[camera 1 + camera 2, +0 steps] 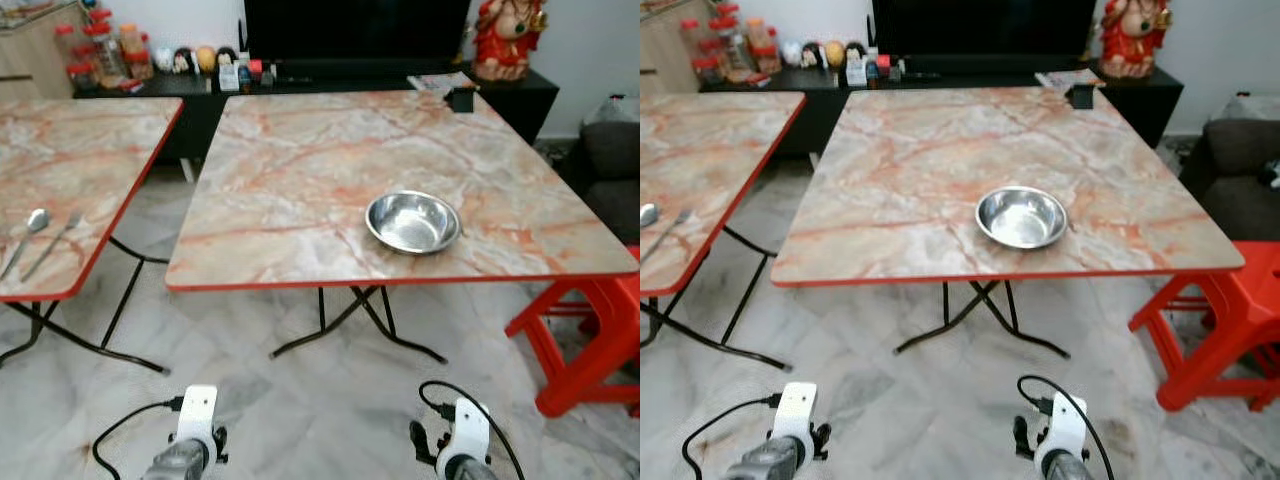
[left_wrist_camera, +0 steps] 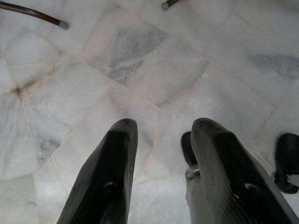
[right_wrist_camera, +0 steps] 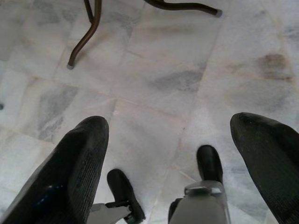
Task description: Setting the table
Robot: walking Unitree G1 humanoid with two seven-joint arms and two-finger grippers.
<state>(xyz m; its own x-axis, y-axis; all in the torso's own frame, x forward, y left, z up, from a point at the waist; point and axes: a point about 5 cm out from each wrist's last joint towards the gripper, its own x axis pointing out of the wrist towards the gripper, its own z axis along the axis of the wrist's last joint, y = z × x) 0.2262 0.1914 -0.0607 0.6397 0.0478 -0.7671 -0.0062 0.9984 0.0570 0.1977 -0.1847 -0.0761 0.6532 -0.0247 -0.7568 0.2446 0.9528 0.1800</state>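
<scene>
From the head view I see the steel bowl [image 1: 413, 221] set on the near table [image 1: 300, 180]; spoon [image 1: 33, 227] and fork [image 1: 57, 243] wait on the left table [image 1: 90, 150], so I judge fetching them comes next, away from the red stool [image 1: 590, 330]. Left wrist view: left gripper [image 2: 161, 140] over floor, fingers parted, empty. Right wrist view: right gripper [image 3: 170, 140] wide open, empty.

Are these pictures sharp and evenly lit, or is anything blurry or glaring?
Left eye view: soft overall; the round steel bowl glints on the marble-patterned red-edged table. Left wrist view: the left gripper has blurry black fingers; the pale floor is clearer. Right wrist view: the right gripper looks equally blurred, under even light.
</scene>
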